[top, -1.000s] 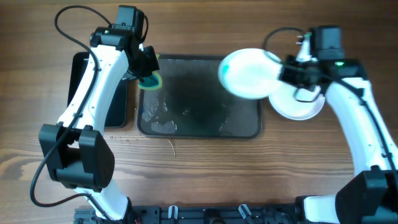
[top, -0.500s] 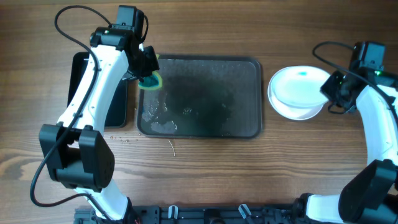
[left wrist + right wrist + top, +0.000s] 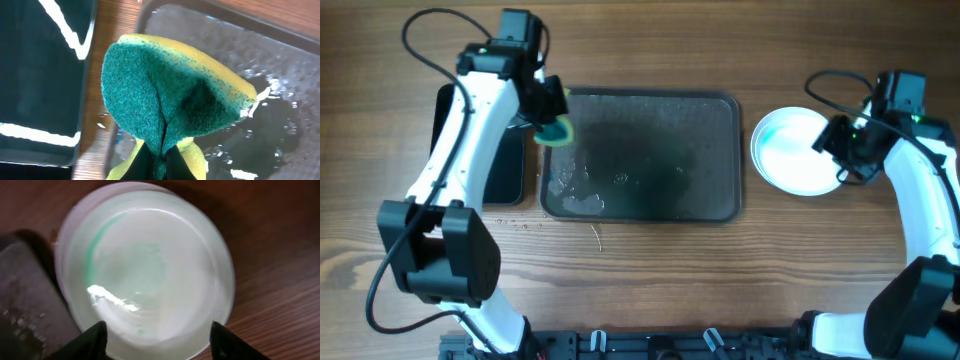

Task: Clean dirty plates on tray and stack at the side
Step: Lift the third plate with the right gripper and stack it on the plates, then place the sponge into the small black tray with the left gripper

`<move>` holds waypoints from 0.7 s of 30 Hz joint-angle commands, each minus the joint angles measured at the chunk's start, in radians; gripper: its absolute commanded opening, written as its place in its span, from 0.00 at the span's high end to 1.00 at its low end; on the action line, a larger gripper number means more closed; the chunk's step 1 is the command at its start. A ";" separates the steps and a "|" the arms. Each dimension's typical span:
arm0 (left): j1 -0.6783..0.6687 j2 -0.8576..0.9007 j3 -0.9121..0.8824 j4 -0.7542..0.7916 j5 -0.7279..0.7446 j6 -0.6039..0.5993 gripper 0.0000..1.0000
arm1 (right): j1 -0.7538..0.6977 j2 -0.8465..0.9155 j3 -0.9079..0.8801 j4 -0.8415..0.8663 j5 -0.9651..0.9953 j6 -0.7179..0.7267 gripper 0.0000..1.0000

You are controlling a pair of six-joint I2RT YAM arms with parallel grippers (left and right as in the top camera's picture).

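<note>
Pinching a folded sponge, the left fingers are closed on its lower edge. The green scouring face bulges toward the wrist camera, and yellow foam shows along the upper rim and beside the fingertips. On one side of these fingers lies the tray, its dark grey floor flecked with water droplets and wet patches near the corner closest to them. On their other side sits a glossy black container, with a strip of wooden desk between it and the tray. The sponge hangs over that tray corner; whether it touches the tray cannot be told.

The right fingers are spread wide and hold nothing, poised over the plates. The plates lie stacked on the desk just beside the tray's short end, off the tray. In the right wrist view the stack fills the space ahead of and between the two fingertips, which frame its near edge. A second rim shows beyond the top plate; how many lie beneath cannot be told. The top plate is white, with a faint teal-green haze at its centre and a green arc on the side nearer the tray.
</note>
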 commanded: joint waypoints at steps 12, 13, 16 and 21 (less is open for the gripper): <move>0.352 0.056 0.000 0.060 -0.071 0.224 0.96 | 0.292 0.002 0.124 -0.017 -0.066 -0.026 0.19; 0.361 0.069 0.000 0.063 -0.071 0.240 0.96 | 0.294 0.002 0.124 -0.018 -0.066 -0.027 0.19; 0.382 0.121 0.000 0.069 -0.071 0.300 0.96 | 0.295 0.002 0.124 -0.025 -0.066 -0.031 0.19; 0.391 0.203 0.000 0.109 -0.071 0.331 0.90 | 0.295 0.002 0.124 -0.028 -0.066 -0.034 0.19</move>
